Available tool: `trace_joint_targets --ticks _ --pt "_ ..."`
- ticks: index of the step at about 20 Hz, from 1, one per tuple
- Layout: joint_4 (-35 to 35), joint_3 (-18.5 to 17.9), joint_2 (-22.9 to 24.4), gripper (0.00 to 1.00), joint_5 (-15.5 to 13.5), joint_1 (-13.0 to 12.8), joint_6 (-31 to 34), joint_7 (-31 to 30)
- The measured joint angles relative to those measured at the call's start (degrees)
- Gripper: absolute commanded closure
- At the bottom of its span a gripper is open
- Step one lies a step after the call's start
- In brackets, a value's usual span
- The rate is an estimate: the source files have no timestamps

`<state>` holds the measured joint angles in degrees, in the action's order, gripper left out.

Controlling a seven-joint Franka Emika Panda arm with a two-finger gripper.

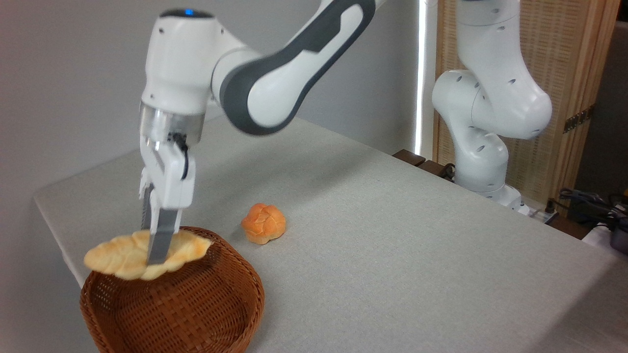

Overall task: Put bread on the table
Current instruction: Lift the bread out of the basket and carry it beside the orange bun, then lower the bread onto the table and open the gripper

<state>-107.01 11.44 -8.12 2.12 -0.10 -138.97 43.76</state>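
Observation:
The bread (120,255) is a long pale yellow loaf with braided ridges and a browned right tip. It hangs level just above the rim of the brown wicker basket (196,309), near the table's front left corner. My gripper (154,257) comes down at a slant from above and is shut on the bread at its middle, one grey finger (162,238) in front and the other behind. The table (392,235) is covered in light grey-beige cloth and stretches to the right and back.
A small round orange bun (264,223) lies on the cloth just right of the basket. The arm's white base (483,162) stands at the table's back right edge, with cables (588,201) beside it. The table's left edge runs just left of the basket.

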Motion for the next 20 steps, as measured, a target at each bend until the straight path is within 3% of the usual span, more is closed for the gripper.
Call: trace_joint_targets --ticks 3,5,6,8,10,20 --pt "0.0 -1.3 5.3 0.77 -0.4 0.1 12.1 0.0" --pt "-1.6 -3.2 10.1 0.53 -0.4 0.2 22.2 1.4" --pt "-2.9 -4.1 11.8 0.51 -0.4 0.2 24.9 2.5" --pt "-8.0 -5.6 15.8 0.11 -0.4 0.2 28.9 5.0" --pt "-12.8 -5.9 18.0 0.00 -0.4 0.2 29.5 5.4" --pt "-15.8 -5.8 18.6 0.00 -0.8 -0.3 30.3 4.5"
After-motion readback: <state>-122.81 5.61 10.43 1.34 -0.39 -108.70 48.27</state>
